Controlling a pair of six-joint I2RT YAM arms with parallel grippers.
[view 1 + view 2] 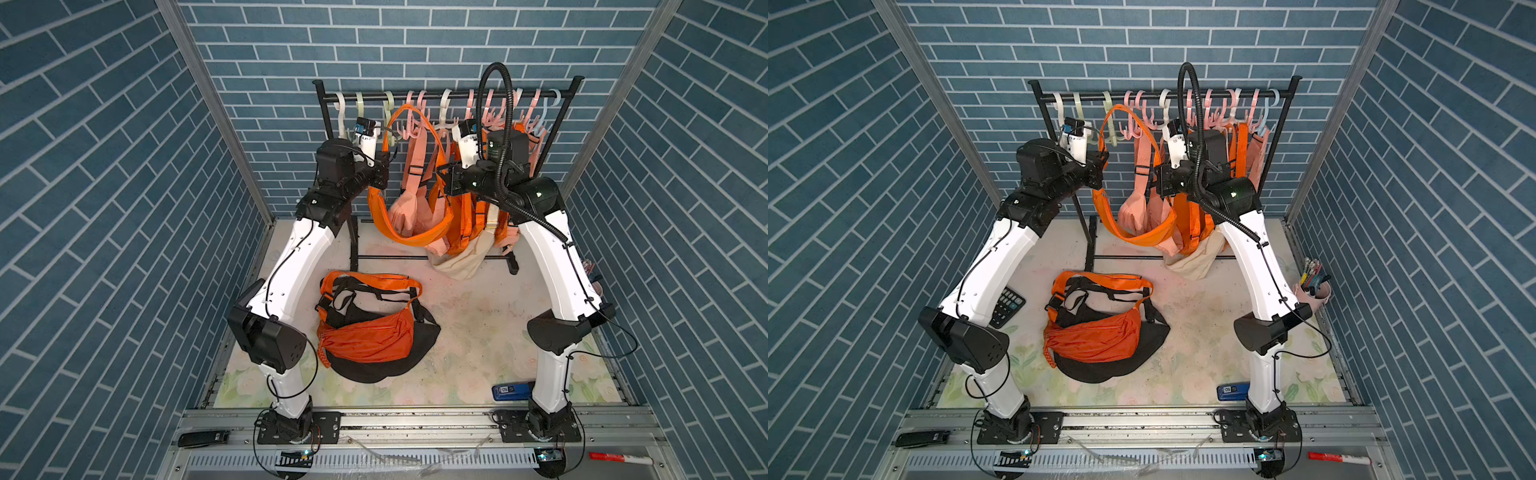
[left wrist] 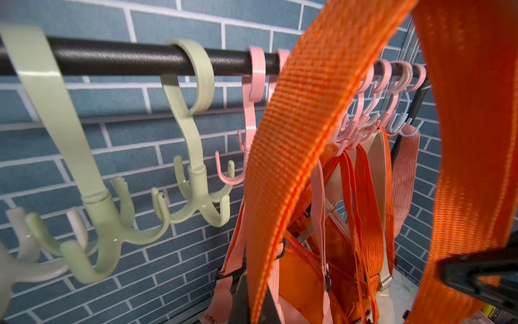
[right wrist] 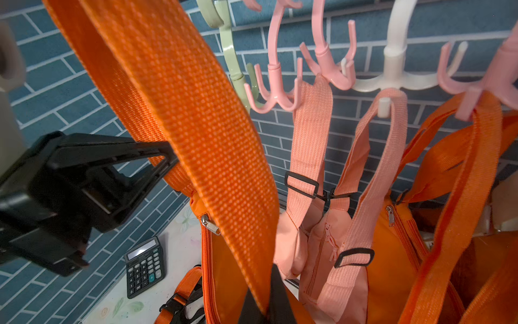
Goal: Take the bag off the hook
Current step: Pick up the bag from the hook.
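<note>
Bag, orange [image 1: 417,240], sling type with a wide woven strap [image 1: 420,124]: body sags in a U between the two raised arms, in front of the rack and well above the table [image 1: 478,316], its zip pull showing in the right wrist view. Strap rises from both ends into a tall loop whose top stands level with the plastic hooks [image 2: 196,146] on the black rail [image 2: 126,57]; whether it touches a prong there cannot be told, though in the left wrist view it passes in front of rail and hooks. Left gripper [image 1: 382,180]: jaws clamped tight on one end of the strap, the pinch seen plainly in the right wrist view. Right gripper [image 1: 448,183]: likewise clenched on the strap's other run, its black fingertips [image 2: 459,269] closed on the webbing in the left wrist view. Pink bag [image 3: 316,252]: hanging behind the orange bag, its strap over a pink prong and a white prong. Further orange bags [image 1: 467,224] and a cream bag [image 1: 461,262]: hanging toward the rack's right end, behind the right arm. Second orange sling bag [image 1: 365,336]: lying on the table between the arm bases, on top of a black bag [image 1: 386,368]. Calculator [image 1: 1007,307]: flat on the table beside the left arm. Blue device [image 1: 513,391]: on the table by the right arm's base. Red marker [image 1: 619,458]: on the front frame, right corner. Pen cup [image 1: 1314,286]: at the table's right edge.
</note>
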